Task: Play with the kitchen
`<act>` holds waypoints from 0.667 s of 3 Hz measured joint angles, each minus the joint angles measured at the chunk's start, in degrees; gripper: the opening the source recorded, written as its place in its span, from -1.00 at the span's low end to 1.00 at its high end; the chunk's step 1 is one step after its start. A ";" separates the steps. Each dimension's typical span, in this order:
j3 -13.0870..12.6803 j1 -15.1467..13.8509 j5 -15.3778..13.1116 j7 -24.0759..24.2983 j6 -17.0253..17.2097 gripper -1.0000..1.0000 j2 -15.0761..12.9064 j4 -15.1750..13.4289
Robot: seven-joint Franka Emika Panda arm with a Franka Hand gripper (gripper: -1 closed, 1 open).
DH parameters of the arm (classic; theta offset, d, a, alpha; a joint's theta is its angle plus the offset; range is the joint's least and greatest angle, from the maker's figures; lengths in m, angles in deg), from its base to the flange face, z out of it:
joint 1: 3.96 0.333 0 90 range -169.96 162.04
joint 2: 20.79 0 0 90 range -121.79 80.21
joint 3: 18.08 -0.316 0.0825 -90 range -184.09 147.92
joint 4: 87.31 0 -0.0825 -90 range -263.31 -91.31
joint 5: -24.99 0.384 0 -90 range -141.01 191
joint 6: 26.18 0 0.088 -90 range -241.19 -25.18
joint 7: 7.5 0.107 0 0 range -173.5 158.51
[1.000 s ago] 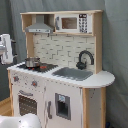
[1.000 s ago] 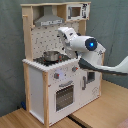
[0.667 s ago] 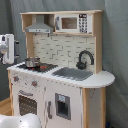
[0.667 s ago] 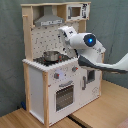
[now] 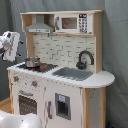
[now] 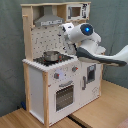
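Where wood floor shows, kitchen (image 5: 60,80)

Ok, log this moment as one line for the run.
kitchen: upright, oven door shut | pot: on hob | arm: over countertop, above hob side | gripper: state unclear | contact: none seen

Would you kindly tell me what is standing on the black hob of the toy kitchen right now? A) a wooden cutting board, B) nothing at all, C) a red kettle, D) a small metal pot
D: a small metal pot stands on the black hob of the kitchen, under the hood, in both exterior views.
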 joint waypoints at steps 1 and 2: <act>-0.97 -1.38 1.12 0.06 4.39 1.00 -2.74 3.21; -2.28 -2.98 2.27 0.25 8.66 1.00 -5.18 6.39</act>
